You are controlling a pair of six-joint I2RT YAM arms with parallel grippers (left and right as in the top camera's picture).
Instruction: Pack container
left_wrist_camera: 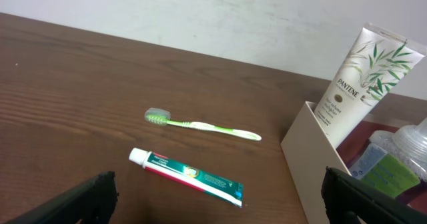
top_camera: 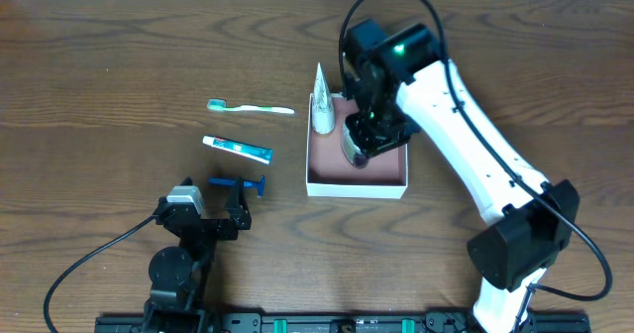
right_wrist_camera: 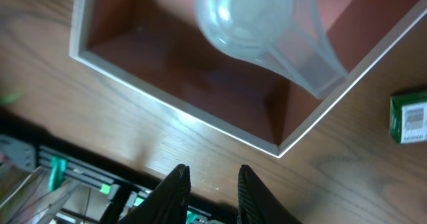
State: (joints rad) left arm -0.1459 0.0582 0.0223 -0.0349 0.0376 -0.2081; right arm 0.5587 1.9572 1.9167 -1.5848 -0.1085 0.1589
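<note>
The container (top_camera: 357, 186) stood on the table (top_camera: 99, 36), below the right gripper (right_wrist_camera: 212, 174), whose fingers were only slightly apart and empty. The left gripper (top_camera: 203, 214) was wide open, holding nothing.

Overhead faces straight down over whole table (top_camera: 89, 36); left wrist low, oblique; right wrist close, downward; all share container (top_camera: 357, 187).

You'll see container (top_camera: 357, 186) white-walled, pinkish-brown inside; toothbrush (left_wrist_camera: 200, 125) green and white; tube (left_wrist_camera: 357, 77) white with green leaf print (bamboo, perhaps); razor (top_camera: 238, 183) blue.
</note>
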